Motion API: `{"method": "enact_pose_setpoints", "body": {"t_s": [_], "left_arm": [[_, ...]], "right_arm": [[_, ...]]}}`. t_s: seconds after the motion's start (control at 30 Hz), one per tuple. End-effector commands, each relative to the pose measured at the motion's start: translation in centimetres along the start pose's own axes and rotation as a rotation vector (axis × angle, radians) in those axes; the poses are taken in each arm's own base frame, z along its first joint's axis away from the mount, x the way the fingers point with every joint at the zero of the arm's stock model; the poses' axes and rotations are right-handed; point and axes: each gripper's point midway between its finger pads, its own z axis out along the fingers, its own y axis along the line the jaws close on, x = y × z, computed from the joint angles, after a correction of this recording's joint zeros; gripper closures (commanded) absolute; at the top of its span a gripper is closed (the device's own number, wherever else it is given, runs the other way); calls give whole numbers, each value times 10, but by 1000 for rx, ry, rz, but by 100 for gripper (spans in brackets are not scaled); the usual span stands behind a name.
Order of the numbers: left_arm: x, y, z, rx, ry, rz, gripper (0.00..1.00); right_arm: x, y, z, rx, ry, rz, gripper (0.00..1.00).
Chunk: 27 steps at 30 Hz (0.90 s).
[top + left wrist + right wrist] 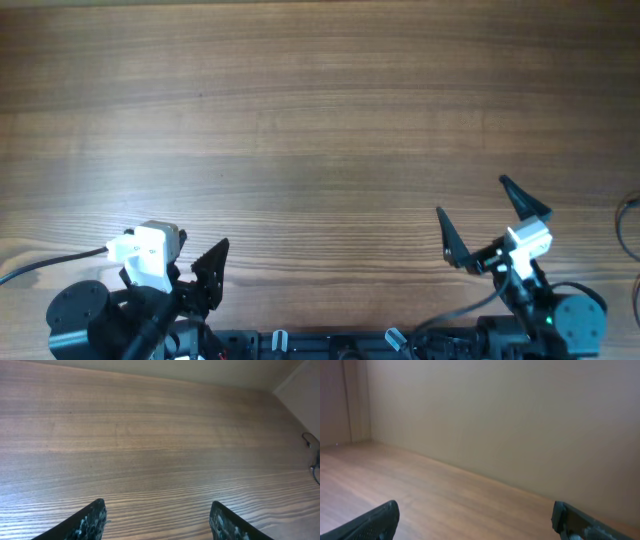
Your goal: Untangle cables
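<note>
My left gripper (157, 519) and right gripper (487, 222) are held high over the near edge of the wooden table (320, 120), jaws spread wide, grasping nothing. Thin dark cables (630, 215) lie at the far right margin, apart from the right gripper.

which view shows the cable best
Left wrist: the black cable shows as a thin loop at the frame's right edge, though cropped. Overhead catches only a fainter sliver of it. Right wrist shows none of it.
</note>
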Motion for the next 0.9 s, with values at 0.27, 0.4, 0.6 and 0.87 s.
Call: {"method": "enact_pose_setpoints", "body": {"t_s": [0.27,0.4,0.6,0.87], "left_arm": [[-6,1,-1,-10,-30,35,25],[-8,1,-1,-11,-37,39,25],[-11,1,-1,-11,-49,45,24],[-11,1,-1,-10,-49,45,18]], "right_arm": [[62,-15,10,86,53,112,0],[90,-12,11,83,121,140,0],[98,-20,9,137,146,175,0],[118,-20,11,134,230,198,0]]}}
